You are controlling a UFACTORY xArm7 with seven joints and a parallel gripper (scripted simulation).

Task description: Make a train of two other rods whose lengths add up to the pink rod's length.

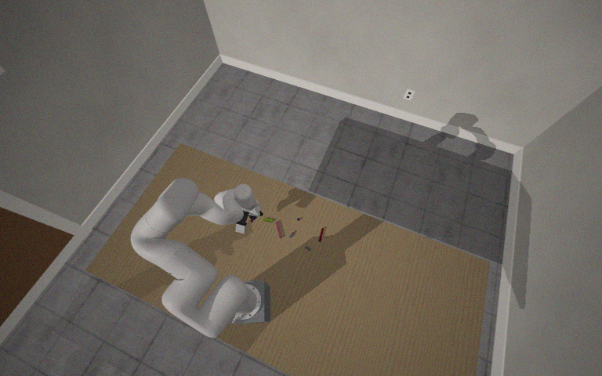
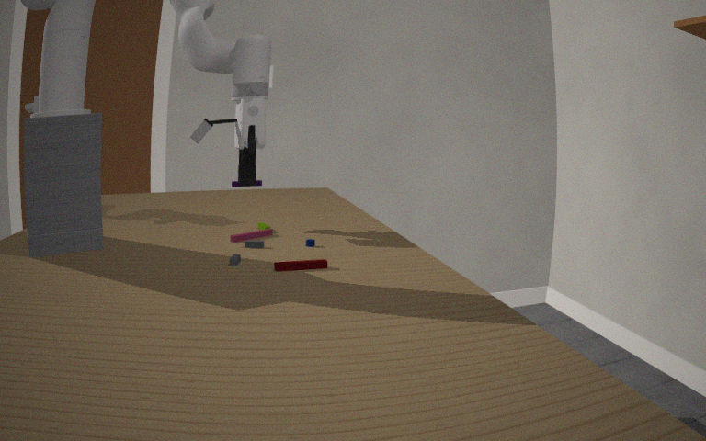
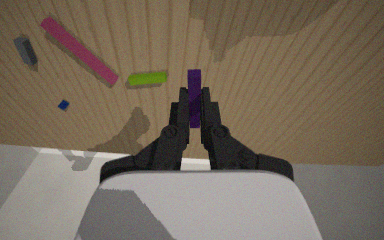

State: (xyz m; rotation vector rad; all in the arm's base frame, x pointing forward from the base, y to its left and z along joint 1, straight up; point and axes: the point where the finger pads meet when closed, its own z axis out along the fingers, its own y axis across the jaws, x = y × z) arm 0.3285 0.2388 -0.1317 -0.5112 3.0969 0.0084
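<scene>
My gripper [image 3: 194,99] is shut on the purple rod [image 3: 194,97] and holds it well above the table; it also shows in the exterior view [image 2: 246,183] and the top view [image 1: 252,217]. The pink rod [image 3: 79,50] lies flat to the left, with the lime rod [image 3: 147,78] close to its near end. A grey rod [image 3: 25,50] lies at the far left and a blue rod [image 3: 63,105] lies apart. In the exterior view the pink rod [image 2: 251,235], lime rod [image 2: 263,226], two grey rods [image 2: 254,244] [image 2: 234,259], the blue rod [image 2: 310,242] and a red rod [image 2: 301,265] lie on the table.
The arm's grey base block [image 2: 62,184] stands at the table's left. The table's far edge lies just behind the gripper in the exterior view.
</scene>
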